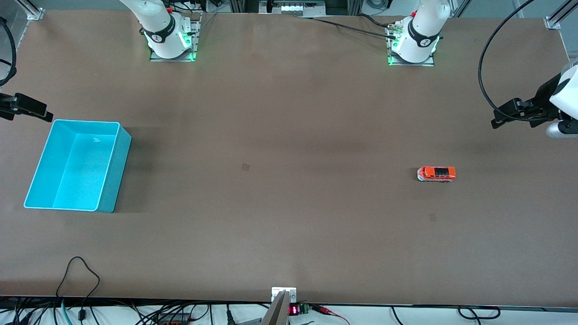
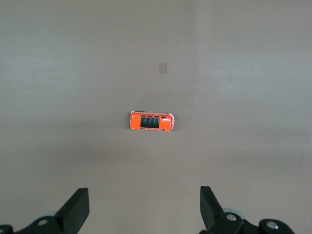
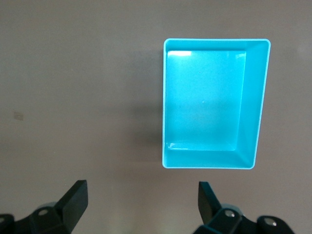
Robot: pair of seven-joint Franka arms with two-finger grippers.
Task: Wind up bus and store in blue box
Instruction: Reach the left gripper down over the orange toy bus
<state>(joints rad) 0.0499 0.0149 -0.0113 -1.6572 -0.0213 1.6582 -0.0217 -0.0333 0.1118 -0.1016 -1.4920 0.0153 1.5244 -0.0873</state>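
One bus [image 1: 436, 174] and one blue box [image 1: 74, 165] sit on the brown counter [image 1: 289, 135], well apart. The bus stands on its wheels toward the left arm's end. The box, nothing inside it, lies near the edge at the right arm's end. Two pincers hang in the air. The left pincer [image 2: 145, 209] is spread wide, holding nothing, apparently above the counter edge near the bus. The right pincer [image 3: 142, 204], equally wide and bare, hovers by the box.
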